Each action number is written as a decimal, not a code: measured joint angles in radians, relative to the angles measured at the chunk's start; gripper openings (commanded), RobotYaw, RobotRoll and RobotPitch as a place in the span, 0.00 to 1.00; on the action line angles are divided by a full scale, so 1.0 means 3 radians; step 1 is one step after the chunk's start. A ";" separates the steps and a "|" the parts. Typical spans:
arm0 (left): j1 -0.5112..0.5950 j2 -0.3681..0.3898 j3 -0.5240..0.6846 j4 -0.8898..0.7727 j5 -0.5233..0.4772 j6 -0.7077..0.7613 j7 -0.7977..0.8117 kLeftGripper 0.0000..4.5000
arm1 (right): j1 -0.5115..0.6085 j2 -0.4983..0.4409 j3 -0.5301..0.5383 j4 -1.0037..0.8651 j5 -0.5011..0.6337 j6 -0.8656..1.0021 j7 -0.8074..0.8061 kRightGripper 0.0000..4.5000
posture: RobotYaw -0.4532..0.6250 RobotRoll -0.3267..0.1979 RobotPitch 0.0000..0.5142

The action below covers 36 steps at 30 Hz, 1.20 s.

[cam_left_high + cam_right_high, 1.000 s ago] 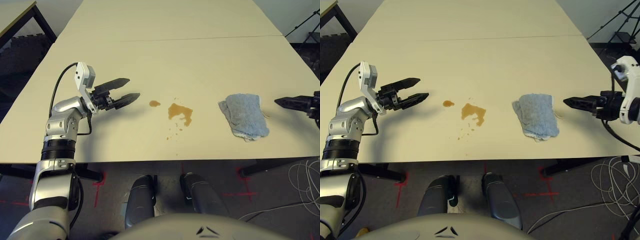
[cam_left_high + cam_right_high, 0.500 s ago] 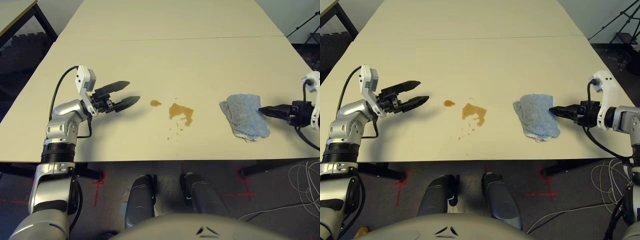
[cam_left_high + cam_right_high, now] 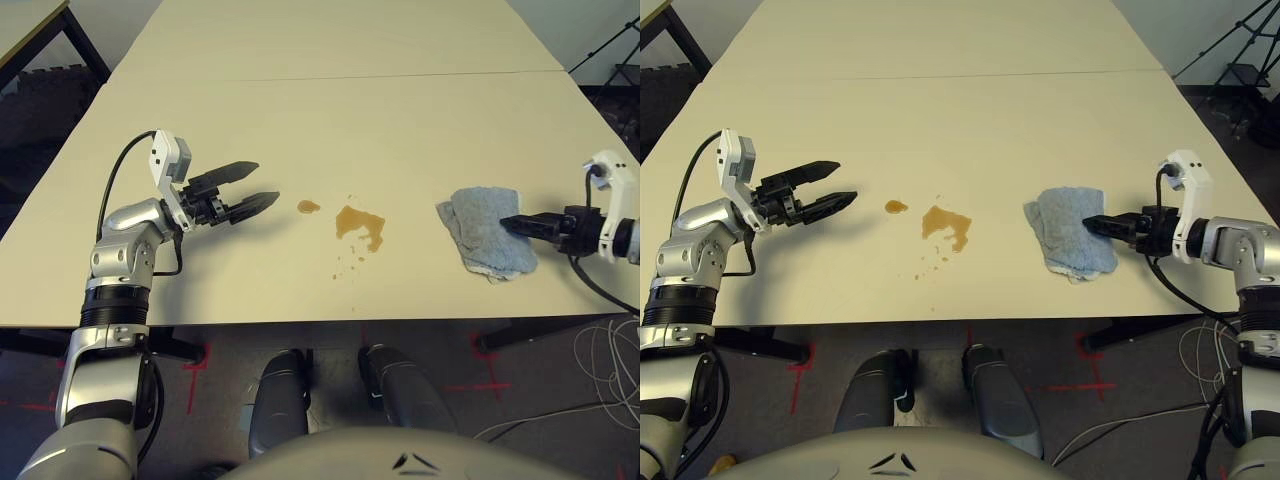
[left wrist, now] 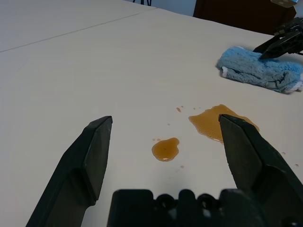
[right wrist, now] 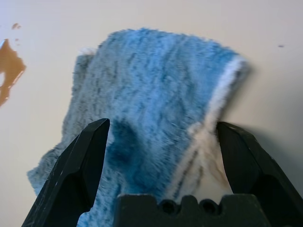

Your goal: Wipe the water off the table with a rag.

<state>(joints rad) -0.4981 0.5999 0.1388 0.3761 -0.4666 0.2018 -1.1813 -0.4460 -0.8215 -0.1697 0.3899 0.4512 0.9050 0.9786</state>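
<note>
The light-blue rag point(image 3: 482, 232) lies folded on the right part of the cream table point(image 3: 350, 120). My right gripper point(image 5: 162, 127) is open and low over the rag's right half, with one finger on either side of its right edge; one tip is over the cloth, the other just past it. The amber water point(image 3: 359, 222) sits mid-table with a small round spot point(image 3: 308, 207) to its left and tiny drops toward the front edge. My left gripper point(image 3: 263, 182) hovers open left of the spot, holding nothing, and points toward the spill point(image 4: 215, 124).
A thin seam point(image 3: 340, 77) crosses the far part of the table. A smaller tan table point(image 3: 25, 20) stands at the far left. Cables point(image 3: 610, 370) lie on the floor at the right, and a tripod point(image 3: 1232, 45) stands at the far right.
My right gripper has moved left from beyond the rag's right side to over the rag's right half. The left arm has barely shifted.
</note>
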 measured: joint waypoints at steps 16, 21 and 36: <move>-0.0021 -0.0001 0.0008 0.0004 0.0000 -0.0004 0.0052 1.00 | 0.0213 0.0125 0.0108 -0.0537 -0.0021 0.0062 -0.0044 1.00 | 0.20 0.62 0.29; -0.0022 0.0000 0.0008 0.0014 0.0000 -0.0008 0.0052 1.00 | 0.0234 0.0154 0.0231 -0.0558 -0.0214 -0.0202 -0.0116 0.78 | 0.20 0.62 0.28; -0.0014 0.0301 0.0030 0.0136 0.0013 -0.0093 -0.0252 1.00 | 0.0199 0.0308 0.0323 -0.0484 -0.0469 -0.0645 -0.0230 0.04 | 0.22 0.62 0.27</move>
<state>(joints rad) -0.5024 0.6903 0.1478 0.4168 -0.4627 0.1738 -1.2570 -0.3864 -0.7291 -0.0728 0.2447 0.3104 0.7114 0.9097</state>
